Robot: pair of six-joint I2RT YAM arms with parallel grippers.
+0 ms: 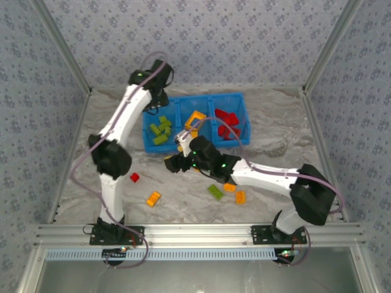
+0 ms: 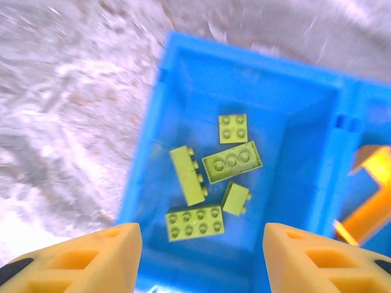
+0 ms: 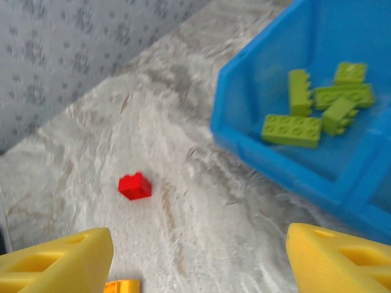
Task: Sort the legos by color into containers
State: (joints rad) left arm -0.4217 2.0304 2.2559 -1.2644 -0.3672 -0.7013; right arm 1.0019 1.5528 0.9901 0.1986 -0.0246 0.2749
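Over 5 green legos (image 2: 232, 162) in the bin (image 2: 145, 152), left jaws parted, empty; right jaws wide, empty.

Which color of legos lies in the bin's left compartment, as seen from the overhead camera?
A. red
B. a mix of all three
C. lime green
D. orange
C: five lime green legos lie on the floor of the left compartment, with no other color among them.

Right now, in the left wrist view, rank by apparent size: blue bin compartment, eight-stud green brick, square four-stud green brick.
1. blue bin compartment
2. eight-stud green brick
3. four-stud green brick, though it lies farther from the camera, which shrinks it somewhat.
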